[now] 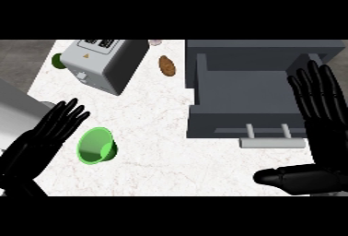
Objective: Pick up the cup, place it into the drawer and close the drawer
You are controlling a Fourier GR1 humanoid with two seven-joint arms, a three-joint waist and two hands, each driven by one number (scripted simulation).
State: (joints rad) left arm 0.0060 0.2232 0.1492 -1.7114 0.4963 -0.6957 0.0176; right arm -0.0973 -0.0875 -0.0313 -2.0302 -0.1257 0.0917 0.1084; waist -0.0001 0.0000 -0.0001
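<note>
The tabletop [163, 129] is pale marble with faint reddish veining. A glossy green cup [95, 145] lies tipped on its side at about 8 o'clock, its round mouth facing the left; it is a smooth tapered shape. The open drawer [238, 99], a matte dark grey box with flat walls, sits at 2 o'clock, with a pale bar handle [270, 142] on two short posts at its near edge. At 11 o'clock stands a boxy silver toaster [107, 62], set at an angle, with a small green object [58, 60] just beside its left end. A brown oval item [167, 65] lies at 12 o'clock, between toaster and drawer.

The left hand [41, 140], black and glossy, lies just left of the cup, fingers straight and slightly spread, not touching it. The right hand [319, 120] stands over the drawer's right edge, fingers straight and pressed close, thumb pointing left.
</note>
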